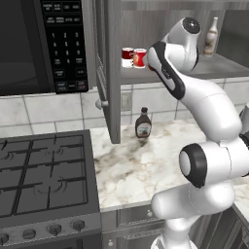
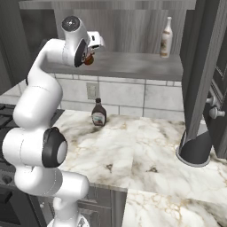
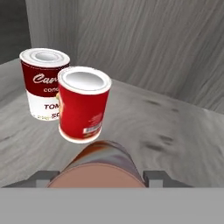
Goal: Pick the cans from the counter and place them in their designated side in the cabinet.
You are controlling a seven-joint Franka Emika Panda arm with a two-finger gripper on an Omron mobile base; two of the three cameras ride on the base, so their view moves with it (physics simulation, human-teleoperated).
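My gripper (image 3: 99,177) is shut on a can (image 3: 98,167) with a pinkish-brown end, which lies between the two fingertips low in the hand view. From the right base view, that can (image 2: 88,59) hangs just above the cabinet's grey shelf (image 2: 133,66) at its left end. Just ahead, the bright red can (image 3: 83,105) with a white rim stands upright on the shelf (image 3: 175,131). In the left base view this bright red can (image 1: 139,58) is partly covered by my arm. Below lies the marble counter (image 1: 146,168).
A half-white, half-dark-red can (image 3: 43,83) stands touching the bright red one on its left. A pale bottle (image 2: 166,37) stands at the shelf's right. A brown sauce bottle (image 1: 143,123) is on the counter by the wall. The cabinet door (image 1: 111,73) hangs open beside the microwave (image 1: 29,44); the stovetop (image 1: 44,175) lies left.
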